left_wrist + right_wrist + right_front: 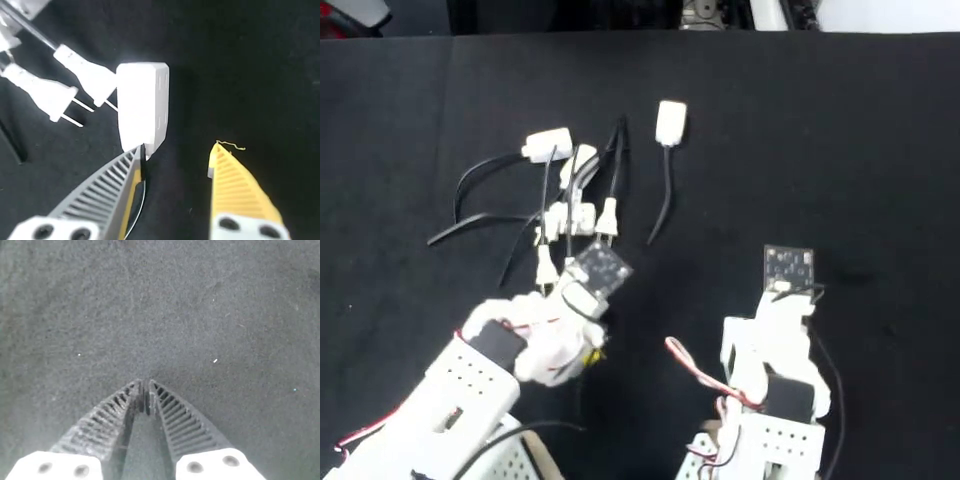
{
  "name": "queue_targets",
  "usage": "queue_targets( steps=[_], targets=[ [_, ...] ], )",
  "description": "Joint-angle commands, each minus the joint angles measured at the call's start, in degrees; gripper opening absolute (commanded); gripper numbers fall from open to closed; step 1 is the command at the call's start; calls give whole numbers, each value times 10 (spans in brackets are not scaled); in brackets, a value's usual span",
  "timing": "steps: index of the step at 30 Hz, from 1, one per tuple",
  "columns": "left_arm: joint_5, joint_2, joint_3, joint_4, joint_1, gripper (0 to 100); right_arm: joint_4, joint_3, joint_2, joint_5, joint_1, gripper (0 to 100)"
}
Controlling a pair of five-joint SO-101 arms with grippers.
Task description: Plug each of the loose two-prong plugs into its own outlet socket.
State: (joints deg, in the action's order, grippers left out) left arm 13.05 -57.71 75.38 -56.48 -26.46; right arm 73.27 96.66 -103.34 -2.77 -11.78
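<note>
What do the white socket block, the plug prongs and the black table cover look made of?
Socket block: probably moulded plastic, smooth matte white with rounded edges. Plug prongs: likely bare metal, thin, pale and slightly shiny. Table cover: seems fabric or felt, black and fuzzy with lint specks.

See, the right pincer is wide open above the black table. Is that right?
Not quite. The right pincer is shut, its tips together, above the black table. The right wrist view shows it.
</note>
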Motion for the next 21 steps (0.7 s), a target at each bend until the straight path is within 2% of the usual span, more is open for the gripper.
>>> queue_targets(
  steps=[1,6,9,12,17,21],
  targets=[
    [-2,0,10,47,-9,221,-6,0,-27,-4,-21,22],
    [-9,0,19,69,-11,220,-6,0,-27,-4,-26,22],
    [-54,0,20,76,-24,220,-6,0,-27,-4,-27,22],
    [-64,0,32,95,-51,218,-6,0,-27,-4,-27,22],
    [-62,0,22,98,-64,90,-6,0,-27,-4,-27,22],
    [-62,0,-7,96,-64,115,-6,0,-27,-4,-27,22]
  ],
)
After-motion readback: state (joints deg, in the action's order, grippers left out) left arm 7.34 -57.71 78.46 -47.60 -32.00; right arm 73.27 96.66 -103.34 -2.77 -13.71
